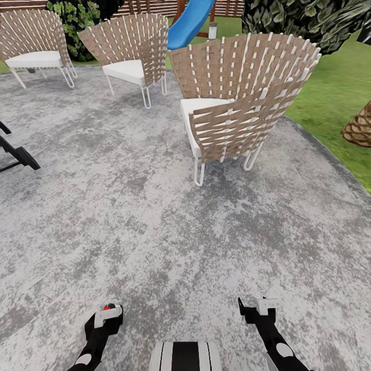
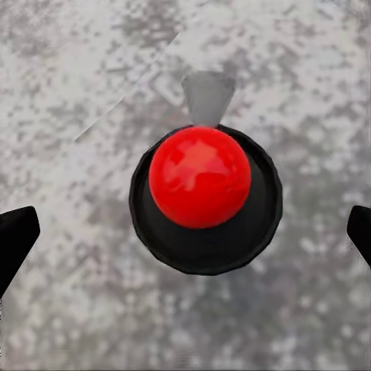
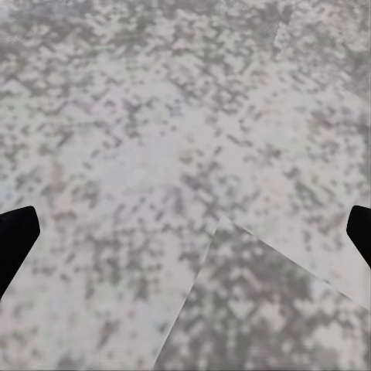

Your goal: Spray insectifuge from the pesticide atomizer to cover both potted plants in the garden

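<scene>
The pesticide atomizer is in view; the potted plants are out of view. I am over the grey paved patio of the garden, with lawn along its right edge. My left gripper hangs low at the near edge, open, its black fingertips far apart. Below it sits a red ball-shaped knob on a black round disc. My right gripper is also open, with bare paving between its fingertips.
A woven brown chair with a white seat stands ahead, slightly right. Two more chairs stand further back left. A blue slide, a dark bush and a scaly palm trunk lie beyond. A black frame juts in at left.
</scene>
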Controlling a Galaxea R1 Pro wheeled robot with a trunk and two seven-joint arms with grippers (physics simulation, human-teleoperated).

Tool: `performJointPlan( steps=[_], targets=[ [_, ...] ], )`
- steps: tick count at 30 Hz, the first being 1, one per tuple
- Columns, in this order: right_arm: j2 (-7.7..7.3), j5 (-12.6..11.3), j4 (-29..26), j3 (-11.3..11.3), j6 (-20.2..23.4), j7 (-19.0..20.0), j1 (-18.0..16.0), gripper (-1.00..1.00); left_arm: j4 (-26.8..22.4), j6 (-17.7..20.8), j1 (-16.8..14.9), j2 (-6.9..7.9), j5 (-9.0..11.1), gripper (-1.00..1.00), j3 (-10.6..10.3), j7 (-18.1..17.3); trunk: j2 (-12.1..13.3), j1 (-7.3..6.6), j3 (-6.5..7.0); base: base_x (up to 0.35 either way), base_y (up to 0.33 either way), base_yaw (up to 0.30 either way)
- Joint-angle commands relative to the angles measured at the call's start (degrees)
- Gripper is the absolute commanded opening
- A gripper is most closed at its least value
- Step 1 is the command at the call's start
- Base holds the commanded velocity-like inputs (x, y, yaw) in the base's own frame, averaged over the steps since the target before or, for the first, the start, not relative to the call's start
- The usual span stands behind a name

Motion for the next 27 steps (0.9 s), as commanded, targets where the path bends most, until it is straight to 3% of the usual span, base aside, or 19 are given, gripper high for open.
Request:
performJointPlan(
  steps=[1,27],
  targets=[
    [-0.01,0.01,0.04,0.02,-0.17,0.02,-0.02,1.00,0.08,-0.35,-0.01,0.00,0.36,1.00,-0.13,0.00,-0.01,-0.01,0.02,0.000,0.000,0.000],
    [-0.01,0.01,0.04,0.02,-0.16,-0.01,-0.02,1.00,0.18,-0.64,-0.02,0.02,0.36,1.00,-0.13,-0.06,-0.01,-0.01,0.36,0.000,0.000,-0.035]
  ],
)
